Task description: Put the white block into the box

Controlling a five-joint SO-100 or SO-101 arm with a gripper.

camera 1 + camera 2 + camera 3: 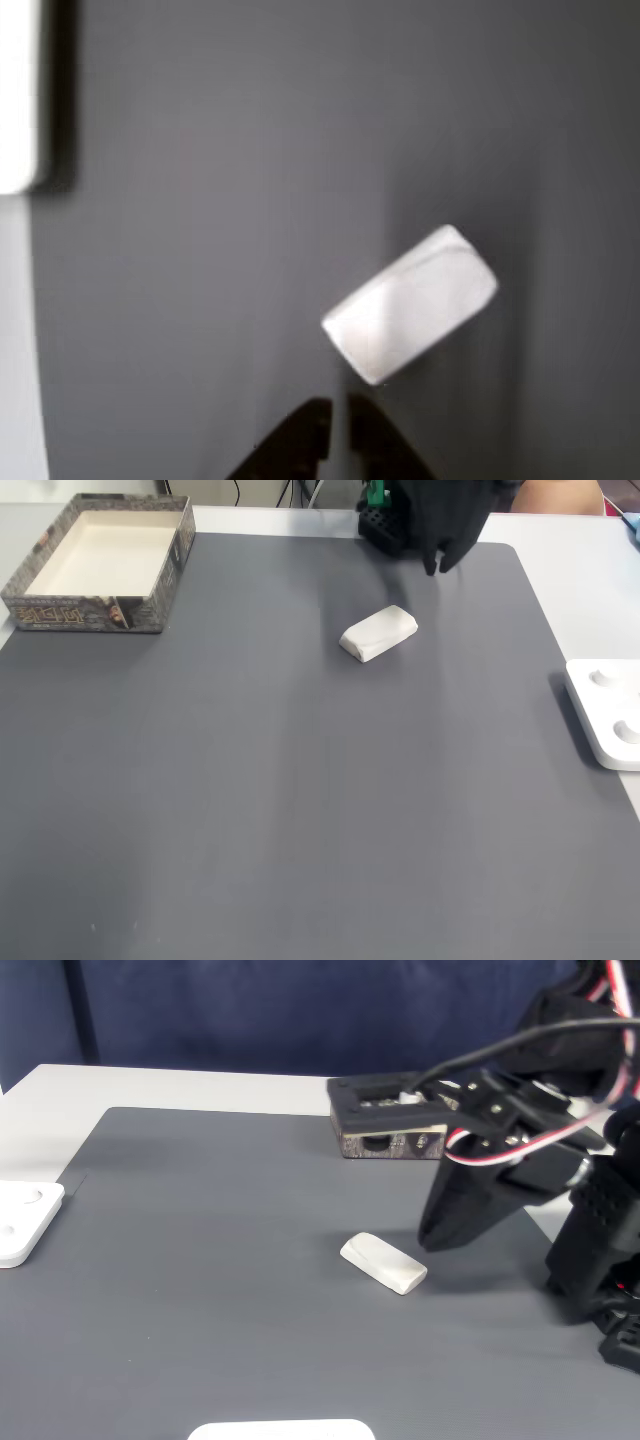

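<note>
The white block (378,634) lies flat on the grey surface (300,800), well apart from the box (100,562); my claw (437,565) hovers just beside it, tips nearly closed, holding nothing.

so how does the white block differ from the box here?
The white block is a small solid oblong; the box is far larger, open-topped and hollow. The white block is plain white, the box has a printed brownish outside and cream inside. The white block lies mid-mat askew, the box sits at the mat's corner. Both rest on the grey mat, untouched.
</note>
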